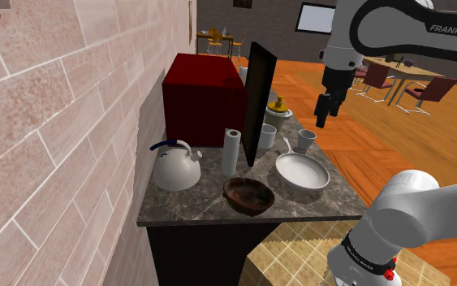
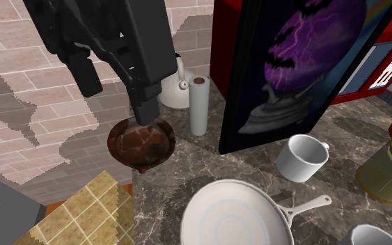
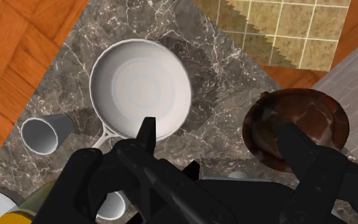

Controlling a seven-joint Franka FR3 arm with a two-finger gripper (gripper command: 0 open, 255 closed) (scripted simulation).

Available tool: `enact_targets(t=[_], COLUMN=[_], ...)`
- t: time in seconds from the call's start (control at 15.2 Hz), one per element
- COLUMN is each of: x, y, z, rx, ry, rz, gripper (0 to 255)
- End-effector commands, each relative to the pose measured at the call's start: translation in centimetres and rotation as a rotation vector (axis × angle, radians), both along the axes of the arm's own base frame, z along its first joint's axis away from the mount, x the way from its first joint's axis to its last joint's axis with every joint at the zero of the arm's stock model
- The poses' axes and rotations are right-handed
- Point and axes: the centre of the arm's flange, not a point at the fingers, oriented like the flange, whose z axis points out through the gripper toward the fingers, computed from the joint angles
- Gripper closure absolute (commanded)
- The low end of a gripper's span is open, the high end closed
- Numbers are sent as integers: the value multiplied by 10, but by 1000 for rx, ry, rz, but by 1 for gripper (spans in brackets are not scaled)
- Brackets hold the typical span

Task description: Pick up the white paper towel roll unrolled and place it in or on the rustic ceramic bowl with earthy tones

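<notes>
Judging by how things lie, you have every step of this task ahead of you. On the counter (image 1: 196, 205), in the shoulder view, the tall dark framed picture (image 1: 260, 101) leans upright near the middle. The white pan (image 1: 302, 171) lies empty at its 5 o'clock. The brown glazed bowl (image 1: 248, 195) sits near the counter's front edge, at 8 o'clock from the pan, with nothing in it. The white paper towel roll (image 1: 231, 150) stands on end at the bowl's 11 o'clock, just beside the foot of the picture, apart from the bowl and touched by nothing. The second exterior view agrees: there the roll (image 2: 199, 104) stands upright at 1 o'clock from the bowl (image 2: 142, 143), with bare counter between them. So the approach, grasp, lift, carry and release are all left to do. Your pincer (image 1: 323, 120) hangs high over the counter, at 1 o'clock from the pan in the shoulder view and well apart from the roll. In the wrist view the pincer (image 3: 217, 130) is released. Its two fingers stand wide apart with nothing between them, and it looks down on the pan (image 3: 139, 86) and the bowl (image 3: 296, 124). It holds nothing and touches nothing.
</notes>
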Motion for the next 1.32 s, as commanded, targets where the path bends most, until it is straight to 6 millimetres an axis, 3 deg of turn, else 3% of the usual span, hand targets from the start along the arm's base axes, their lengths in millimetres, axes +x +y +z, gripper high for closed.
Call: enact_targets(t=[0.0, 1.25], x=[0, 220], y=[0, 83], z=[0, -109], rx=[0, 17], ry=[0, 61], rz=[0, -99], gripper=[0, 0])
